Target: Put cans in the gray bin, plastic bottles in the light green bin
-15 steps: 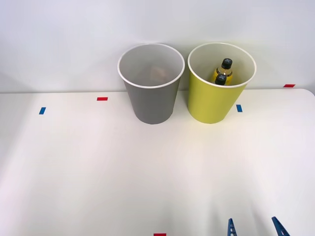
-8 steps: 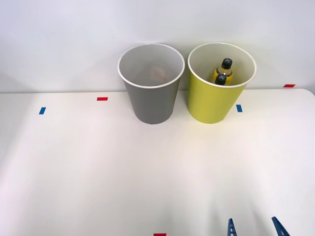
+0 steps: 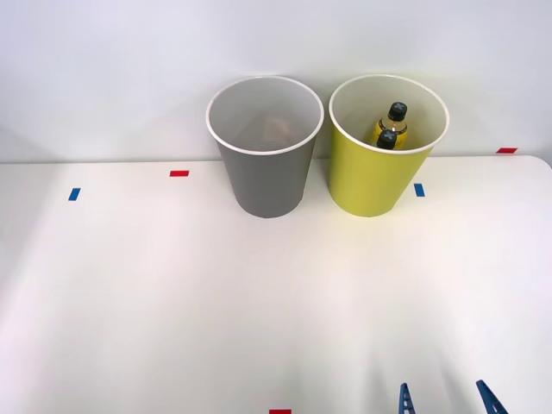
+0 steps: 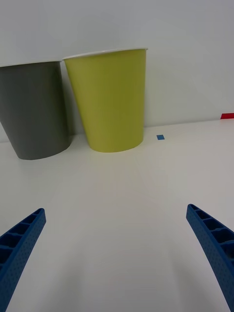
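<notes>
The gray bin [image 3: 266, 185] [image 4: 34, 112] stands at the back of the white table, with the light green bin [image 3: 373, 177] [image 4: 109, 100] just to its right. Two plastic bottles [image 3: 392, 128] with black caps stand inside the light green bin. Something pale and faint lies deep inside the gray bin; I cannot tell what it is. My right gripper [image 3: 445, 398] [image 4: 117, 253] hovers open at the table's front edge, well short of both bins, with nothing between its blue fingers [image 4: 214, 251].
Small red tape marks [image 3: 178, 173] and blue tape marks [image 3: 74, 194] dot the white table [image 3: 259, 302]. A white wall rises right behind the bins. A red mark [image 3: 279, 411] sits at the front edge.
</notes>
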Tool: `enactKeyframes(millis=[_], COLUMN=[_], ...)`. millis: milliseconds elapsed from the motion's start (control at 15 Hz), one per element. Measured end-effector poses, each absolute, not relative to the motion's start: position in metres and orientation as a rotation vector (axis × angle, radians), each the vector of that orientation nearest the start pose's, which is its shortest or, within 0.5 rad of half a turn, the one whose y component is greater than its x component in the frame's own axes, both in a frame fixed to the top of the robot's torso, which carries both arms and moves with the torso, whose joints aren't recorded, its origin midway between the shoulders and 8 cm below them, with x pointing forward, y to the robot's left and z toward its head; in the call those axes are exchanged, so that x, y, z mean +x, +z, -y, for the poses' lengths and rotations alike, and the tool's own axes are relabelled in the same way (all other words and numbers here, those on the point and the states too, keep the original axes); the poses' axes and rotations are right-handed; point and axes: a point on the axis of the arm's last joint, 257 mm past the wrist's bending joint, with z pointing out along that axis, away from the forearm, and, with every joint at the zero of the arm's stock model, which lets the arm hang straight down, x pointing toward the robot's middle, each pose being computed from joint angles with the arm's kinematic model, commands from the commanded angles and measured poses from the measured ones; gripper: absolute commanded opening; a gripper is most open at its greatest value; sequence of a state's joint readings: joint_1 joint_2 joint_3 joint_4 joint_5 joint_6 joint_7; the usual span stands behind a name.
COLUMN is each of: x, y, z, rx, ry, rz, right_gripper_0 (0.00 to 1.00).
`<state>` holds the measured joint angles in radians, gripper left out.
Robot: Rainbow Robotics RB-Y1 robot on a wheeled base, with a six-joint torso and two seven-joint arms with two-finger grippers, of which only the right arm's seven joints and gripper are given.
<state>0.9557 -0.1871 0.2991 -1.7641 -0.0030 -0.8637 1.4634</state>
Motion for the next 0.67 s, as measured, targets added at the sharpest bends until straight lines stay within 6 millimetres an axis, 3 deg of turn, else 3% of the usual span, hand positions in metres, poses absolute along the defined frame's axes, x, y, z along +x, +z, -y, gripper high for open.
enactKeyframes(millis=[667], x=[0.2179], y=[-0.2742], z=[0.2155], rx=[0.039], ry=[0.115], rz=[-1.454], right_gripper_0=[1.00])
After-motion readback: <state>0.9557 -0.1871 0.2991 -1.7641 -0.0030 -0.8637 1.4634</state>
